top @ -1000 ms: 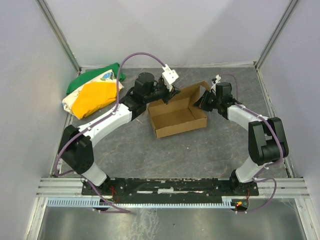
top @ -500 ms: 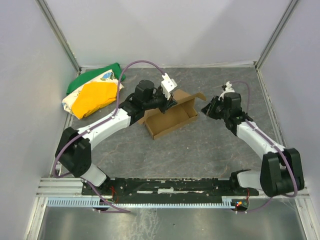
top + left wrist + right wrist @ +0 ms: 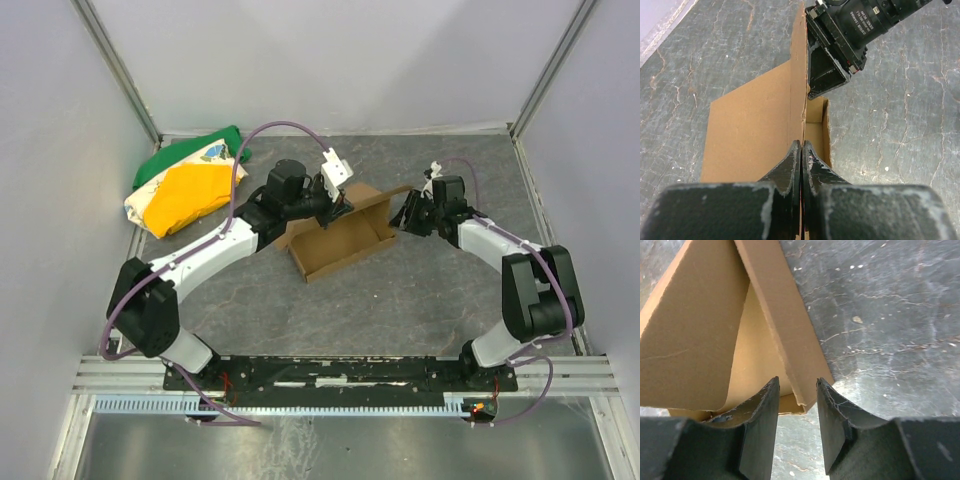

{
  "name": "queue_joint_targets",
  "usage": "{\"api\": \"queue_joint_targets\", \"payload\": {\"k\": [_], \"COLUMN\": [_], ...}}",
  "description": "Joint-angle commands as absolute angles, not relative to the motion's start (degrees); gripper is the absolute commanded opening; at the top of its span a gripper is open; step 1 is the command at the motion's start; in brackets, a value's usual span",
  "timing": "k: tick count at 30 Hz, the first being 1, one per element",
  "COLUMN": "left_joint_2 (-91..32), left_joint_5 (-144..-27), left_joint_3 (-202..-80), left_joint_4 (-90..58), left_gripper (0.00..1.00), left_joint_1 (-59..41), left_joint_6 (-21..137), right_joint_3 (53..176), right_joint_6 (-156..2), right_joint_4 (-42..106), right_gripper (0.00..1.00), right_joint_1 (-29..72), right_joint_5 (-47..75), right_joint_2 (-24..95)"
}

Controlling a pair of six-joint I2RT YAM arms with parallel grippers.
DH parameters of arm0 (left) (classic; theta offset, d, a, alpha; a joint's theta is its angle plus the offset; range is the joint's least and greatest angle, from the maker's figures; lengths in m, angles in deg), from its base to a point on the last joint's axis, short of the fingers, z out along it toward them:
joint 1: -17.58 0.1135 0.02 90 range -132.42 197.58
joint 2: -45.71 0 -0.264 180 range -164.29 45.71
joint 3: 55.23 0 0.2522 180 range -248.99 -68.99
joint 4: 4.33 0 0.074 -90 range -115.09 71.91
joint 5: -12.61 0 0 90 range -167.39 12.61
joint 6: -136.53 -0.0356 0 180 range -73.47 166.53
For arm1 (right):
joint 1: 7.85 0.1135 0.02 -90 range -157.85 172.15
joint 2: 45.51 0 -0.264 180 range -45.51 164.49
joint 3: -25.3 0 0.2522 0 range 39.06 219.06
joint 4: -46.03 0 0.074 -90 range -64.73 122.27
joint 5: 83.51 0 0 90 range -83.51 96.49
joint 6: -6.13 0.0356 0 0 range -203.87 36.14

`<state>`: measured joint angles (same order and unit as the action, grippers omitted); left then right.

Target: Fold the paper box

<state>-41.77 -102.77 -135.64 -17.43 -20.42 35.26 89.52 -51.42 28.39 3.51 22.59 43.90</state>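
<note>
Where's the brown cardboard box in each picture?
Top external: plain brown cardboard box in the middle, between both arms.
Left wrist: box centre-left, wall pinched in the left pincer.
Right wrist: box upper left, flap at the open right pincer.
Shared landmark: grey marbled tabletop under it.

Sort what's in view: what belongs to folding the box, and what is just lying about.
In the job: paper box; left gripper, pinching one panel; right gripper, open at a flap.
Lying about: cloth bundle, far left of the table.
</note>
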Motion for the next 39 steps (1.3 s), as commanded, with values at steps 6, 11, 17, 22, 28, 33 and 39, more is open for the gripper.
{"api": "queue_joint_targets", "payload": {"k": [6,11,17,22,28,33,39], "left_joint_2": [-38.41,-36.53,-28.72,-20.84,-10.74,-2.64,0.12], "left_joint_5": [-100.74,-97.05,-87.98,-72.26,-54.79,-48.85,-40.47], "left_joint_3": [-135.35,-134.46,-128.68,-126.11,-115.08,-103.24,-101.95], "left_joint_4": [-13.32,-8.29,1.18,-2.43,-9.55,-9.6,-17.92], "left_gripper": [0.14,0.47,0.66,0.81,0.68,0.66,0.71], "left_joint_1": [-20.39,-20.39,-20.37,-20.3,-20.3,-20.31,-20.4], "left_joint_6": [35.94,40.35,45.88,51.76,66.81,80.82,84.03], "right_joint_3": [90.88,91.45,92.03,91.24,89.92,86.39,82.71], "right_joint_6": [-50.96,-51.41,-52.57,-51.44,-48.49,-48.01,-48.5], "right_joint_4": [35.06,34.12,32.82,33.28,32.71,31.5,26.73], "right_gripper": [0.44,0.43,0.4,0.26,0.19,0.2,0.27], "right_joint_1": [3.65,3.89,5.46,6.84,8.81,11.39,13.42], "right_joint_5": [31.17,29.99,27.19,24.84,24.42,23.13,22.35], "right_joint_2": [46.28,48.53,51.21,51.0,48.18,42.88,34.02]}}
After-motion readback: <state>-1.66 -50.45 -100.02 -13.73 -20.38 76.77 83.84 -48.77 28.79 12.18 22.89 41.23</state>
